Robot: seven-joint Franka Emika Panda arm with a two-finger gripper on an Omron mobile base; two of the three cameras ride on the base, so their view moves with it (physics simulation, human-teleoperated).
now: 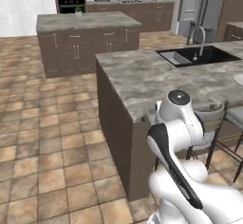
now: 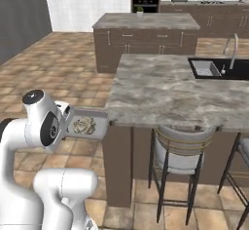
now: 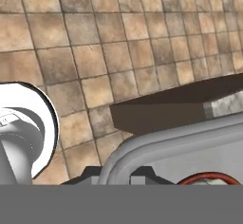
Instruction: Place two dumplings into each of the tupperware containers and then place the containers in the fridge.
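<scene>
One container: light-grey tupperware container, clamped by its near rim in the jaws, carried level in the air over the tiled floor.
Jaws: clenched on the container's rim wall; dark tips on either side of the rim in the hand view.
Dumpling: mottled beige dumpling lying inside the container, just ahead of the jaws; one lump or two pressed together, cannot tell.
Red arc: thin red curve inside the container, just past the jaws and to one side; too cropped to name.
Surface: grey marbled surface straight ahead of the jaws, its corner just beyond the container's far end; touching or not, cannot tell.
Stool: grey-seated stool under the surface edge, ahead of the jaws and lower.
Sink: dark sink with a curved tap, far beyond the jaws across the surface.
Island: second brown island, well apart, farther ahead of the jaws.
</scene>
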